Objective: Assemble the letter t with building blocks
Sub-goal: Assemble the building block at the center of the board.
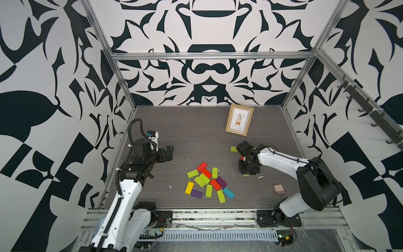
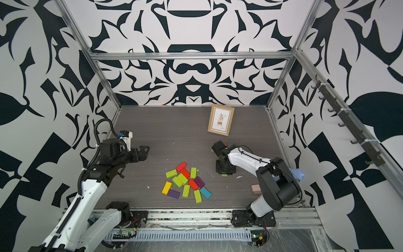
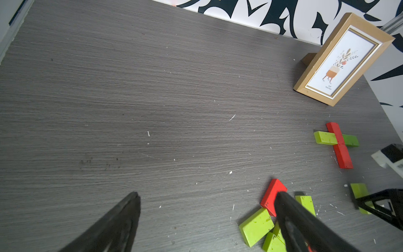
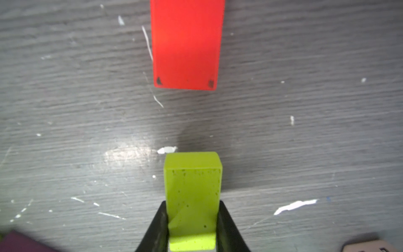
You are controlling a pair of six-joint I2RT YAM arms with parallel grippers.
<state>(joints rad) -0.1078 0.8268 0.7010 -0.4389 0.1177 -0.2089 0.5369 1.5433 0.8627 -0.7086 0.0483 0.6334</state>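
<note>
Pose of the right arm: the base sits at the near edge, the forearm slopes toward the far side, and the wrist bends straight down over the surface (image 1: 185,135). We find the right gripper (image 4: 193,203) clamped on a lime green block (image 4: 193,185), held flat; we cannot tell whether it touches the surface. A red block (image 4: 186,43) lies flat just ahead, apart from it. In the left wrist view, a red pair (image 3: 339,145) lies end to end with flanking lime green blocks (image 3: 325,138) against its sides. Left arm: elbow folded, forearm near level, pointing toward the middle. The left gripper (image 1: 169,153) hangs above the surface, jaws spread wide, holding nothing. The loose pile (image 1: 207,183) of lime green, red, purple, yellow and teal blocks lies between both arms, near the front.
</note>
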